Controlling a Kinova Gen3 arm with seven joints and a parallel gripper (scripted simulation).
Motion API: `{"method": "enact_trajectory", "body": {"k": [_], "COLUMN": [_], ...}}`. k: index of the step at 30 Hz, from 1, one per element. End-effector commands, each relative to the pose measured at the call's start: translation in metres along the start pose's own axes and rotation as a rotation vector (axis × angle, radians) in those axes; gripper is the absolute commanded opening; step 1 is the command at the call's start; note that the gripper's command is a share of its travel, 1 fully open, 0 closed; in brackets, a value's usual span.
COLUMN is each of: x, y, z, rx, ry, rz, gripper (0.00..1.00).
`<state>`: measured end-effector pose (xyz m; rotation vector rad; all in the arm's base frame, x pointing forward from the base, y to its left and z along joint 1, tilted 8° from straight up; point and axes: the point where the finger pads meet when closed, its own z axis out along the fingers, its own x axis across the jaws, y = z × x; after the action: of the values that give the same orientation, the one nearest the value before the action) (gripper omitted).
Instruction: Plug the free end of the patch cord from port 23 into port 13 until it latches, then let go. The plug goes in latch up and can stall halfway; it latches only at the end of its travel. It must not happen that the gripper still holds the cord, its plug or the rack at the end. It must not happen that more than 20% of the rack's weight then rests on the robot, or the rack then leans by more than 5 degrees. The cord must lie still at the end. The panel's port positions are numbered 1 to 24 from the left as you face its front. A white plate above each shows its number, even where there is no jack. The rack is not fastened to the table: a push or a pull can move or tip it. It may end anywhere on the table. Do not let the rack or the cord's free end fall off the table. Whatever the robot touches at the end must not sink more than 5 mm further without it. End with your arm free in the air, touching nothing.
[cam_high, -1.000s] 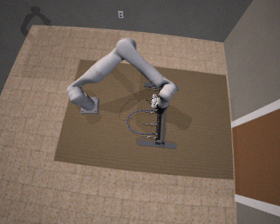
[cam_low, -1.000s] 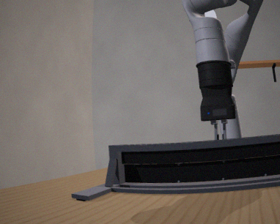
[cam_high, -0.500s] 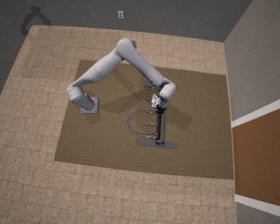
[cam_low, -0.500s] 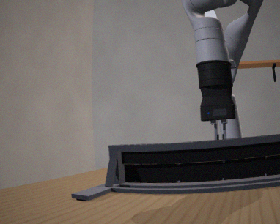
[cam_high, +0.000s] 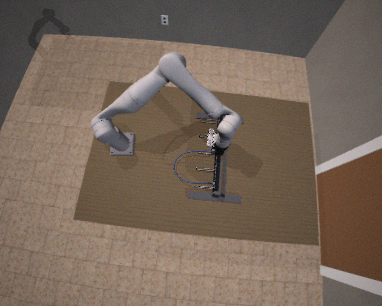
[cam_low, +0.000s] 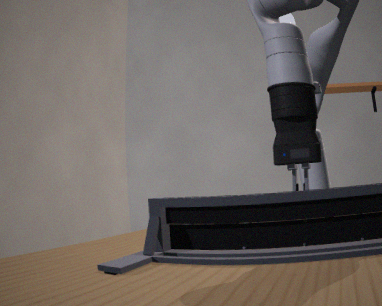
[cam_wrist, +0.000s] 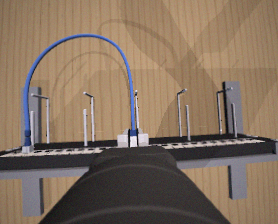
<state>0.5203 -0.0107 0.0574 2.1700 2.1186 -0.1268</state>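
Cord (cam_high: 174, 167) (cam_wrist: 87, 35) is bowed in a loop on the front side of the rack (cam_high: 230, 199) (cam_low: 225, 199) (cam_wrist: 240, 161), with both ends at the panel. Your fixed plug (cam_wrist: 28, 148) sits at the left in the wrist view, seated by the look of it. Your pincer (cam_high: 214, 151) (cam_low: 300, 187) (cam_wrist: 133, 134) is pinching the free plug (cam_wrist: 131, 142) near mid-panel, about where 13 should be; you can't read the number plate from here.

Done: plug carried over and lined up, I'd judge. Whether it's stalled halfway or fully home, you can't tell; no latch visible. Rack looks upright on the tabletop (cam_high: 280, 200) (cam_low: 50, 280) (cam_wrist: 175, 30).

Left for you: confirm full travel, push gently if short so the rack doesn't slide or tip, then release, back the arm off into free air, let the cord settle.
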Motion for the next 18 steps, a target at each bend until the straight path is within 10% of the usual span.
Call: {"method": "enact_trajectory", "body": {"k": [1, 18], "x": [-0.0002, -0.0002], "y": [0.0006, 0.0025], "z": [-0.001, -0.001], "rx": [-0.002, -0.002], "ry": [0.0, 0.0], "rz": [0.0, 0.0], "gripper": [0.0, 0.0]}}
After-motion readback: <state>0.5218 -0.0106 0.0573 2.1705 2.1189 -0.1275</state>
